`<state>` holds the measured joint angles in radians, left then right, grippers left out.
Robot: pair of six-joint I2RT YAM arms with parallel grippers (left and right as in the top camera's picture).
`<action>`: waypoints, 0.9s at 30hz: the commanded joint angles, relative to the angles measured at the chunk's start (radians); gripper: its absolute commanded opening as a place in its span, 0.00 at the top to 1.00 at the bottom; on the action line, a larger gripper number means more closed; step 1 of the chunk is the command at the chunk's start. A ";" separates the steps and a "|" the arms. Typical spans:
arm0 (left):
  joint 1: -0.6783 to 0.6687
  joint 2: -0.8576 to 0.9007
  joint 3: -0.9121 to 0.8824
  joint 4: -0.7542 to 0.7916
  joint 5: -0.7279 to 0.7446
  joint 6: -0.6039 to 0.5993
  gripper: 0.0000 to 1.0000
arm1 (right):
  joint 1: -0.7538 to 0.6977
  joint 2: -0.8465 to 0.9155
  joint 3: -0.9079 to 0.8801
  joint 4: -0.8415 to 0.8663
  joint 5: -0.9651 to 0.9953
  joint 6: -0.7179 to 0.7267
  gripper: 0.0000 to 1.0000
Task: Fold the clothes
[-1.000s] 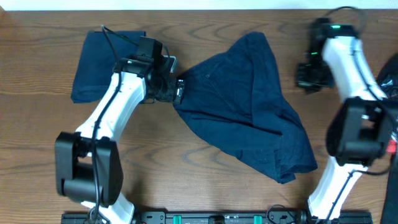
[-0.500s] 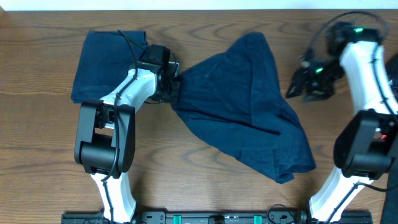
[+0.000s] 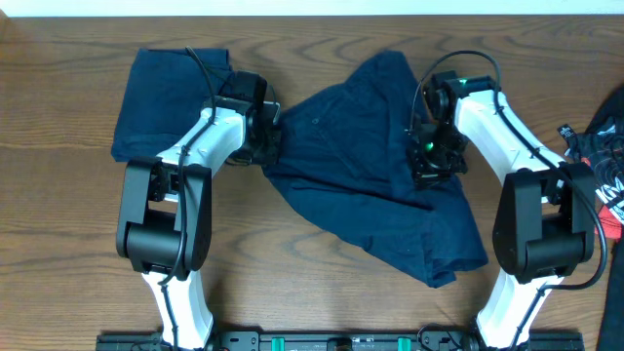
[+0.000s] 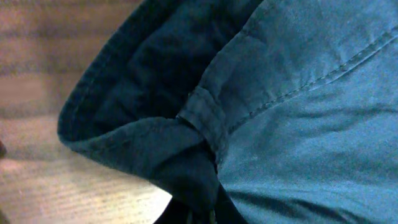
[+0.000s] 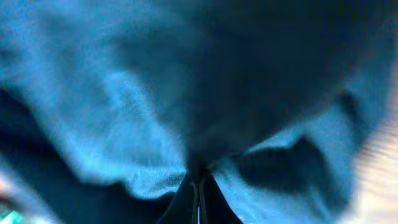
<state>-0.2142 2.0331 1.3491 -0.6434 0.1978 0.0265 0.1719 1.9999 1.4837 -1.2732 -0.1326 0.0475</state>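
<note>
Taking the loose shorts (image 3: 361, 175), spread in a rumpled heap mid-table (image 3: 58, 244), as my reference point.

Well off their left side sits the folded shorts (image 3: 161, 97), a flat navy rectangle. The left arm crosses over the corner of it that's nearest the loose pair.

The left gripper (image 3: 273, 141) is right at the loose shorts' left edge, on the waistband end. From the left wrist cam, the waistband and a belt loop (image 4: 208, 121) get gathered down into one tight pinch at the bottom of the frame. You barely see the fingers themselves, but the jaws are clamped together on that bunch of cloth, with no visible gap.

The loose shorts run diagonally, with one end toward the far side of the table and a leg trailing off toward the near right. There are lots of wrinkles and nothing is lined up.

The right gripper (image 3: 432, 168) sits on the right-hand part of the loose shorts, pointing down into the fabric. The right wrist cam is pretty blurry, but the two fingertips are pressed together at bottom centre and the cloth puckers straight into them. So it's closed and pinching the same pair.

Past the loose shorts' right side, at the frame edge, there's a dark thing with red markings (image 3: 600, 175). I can't tell what it is.
</note>
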 commanded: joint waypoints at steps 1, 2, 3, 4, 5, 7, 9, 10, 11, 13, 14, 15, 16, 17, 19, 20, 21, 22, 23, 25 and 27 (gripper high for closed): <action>0.003 -0.010 0.010 -0.042 -0.027 0.003 0.94 | -0.053 -0.008 0.056 0.002 0.310 0.177 0.99; 0.005 -0.016 0.011 -0.052 -0.028 0.003 0.94 | -0.078 -0.008 0.081 0.002 0.332 0.198 0.99; 0.008 -0.023 0.011 -0.061 -0.028 0.003 0.94 | -0.111 -0.008 0.114 0.002 0.343 0.218 0.99; 0.011 -0.031 0.011 -0.072 -0.033 0.003 0.94 | -0.143 -0.008 0.145 0.003 0.342 0.231 0.99; 0.017 -0.040 0.011 -0.081 -0.037 0.003 0.94 | -0.175 -0.008 0.175 0.007 0.338 0.238 0.99; 0.034 -0.058 0.011 -0.093 -0.058 0.003 0.94 | -0.254 -0.008 0.245 0.030 0.319 0.248 0.99; 0.050 -0.071 0.011 -0.094 -0.052 0.003 0.94 | -0.312 -0.008 0.285 0.063 0.284 0.239 0.92; 0.055 -0.076 0.011 -0.097 -0.050 0.003 0.94 | -0.338 -0.008 0.296 0.079 0.247 0.219 0.68; 0.060 -0.079 0.011 -0.100 -0.050 0.003 0.94 | -0.365 -0.008 0.303 0.093 0.175 0.177 0.46; 0.062 -0.081 0.011 -0.108 -0.050 0.003 0.94 | -0.403 -0.008 0.304 0.083 0.025 0.103 0.32; 0.061 -0.081 0.011 -0.112 -0.049 0.003 0.94 | -0.418 -0.007 0.301 0.059 -0.033 0.078 0.30; 0.060 -0.081 0.011 -0.115 -0.049 0.003 0.94 | -0.425 -0.007 0.297 0.033 -0.061 0.066 0.30; 0.058 -0.081 0.011 -0.117 -0.049 0.002 0.94 | -0.428 -0.007 0.296 0.017 -0.074 0.060 0.30; 0.056 -0.081 0.011 -0.118 -0.049 0.002 0.93 | -0.427 -0.007 0.295 -0.022 -0.100 0.034 0.31; 0.056 -0.081 0.011 -0.119 -0.049 0.002 0.94 | -0.414 -0.007 0.290 -0.085 -0.132 -0.014 0.30; 0.056 -0.081 0.011 -0.120 -0.049 0.002 0.94 | -0.400 -0.007 0.282 -0.116 -0.134 -0.022 0.30; 0.056 -0.081 0.011 -0.121 -0.049 0.002 0.94 | -0.385 -0.007 0.272 -0.138 -0.132 -0.023 0.30; 0.056 -0.081 0.011 -0.122 -0.049 0.002 0.94 | -0.362 -0.007 0.249 -0.153 -0.130 -0.023 0.28; 0.056 -0.081 0.011 -0.123 -0.049 0.002 0.94 | -0.344 -0.007 0.224 -0.153 -0.130 -0.022 0.27; 0.056 -0.081 0.011 -0.125 -0.049 0.002 0.94 | -0.304 -0.007 0.166 -0.148 -0.129 -0.019 0.26; 0.056 -0.081 0.011 -0.128 -0.049 0.002 0.94 | -0.262 -0.007 0.092 -0.117 -0.105 -0.016 0.22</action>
<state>-0.1574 1.9686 1.3521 -0.7605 0.1596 0.0265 -0.1436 1.9999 1.6474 -1.4002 -0.2256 0.0570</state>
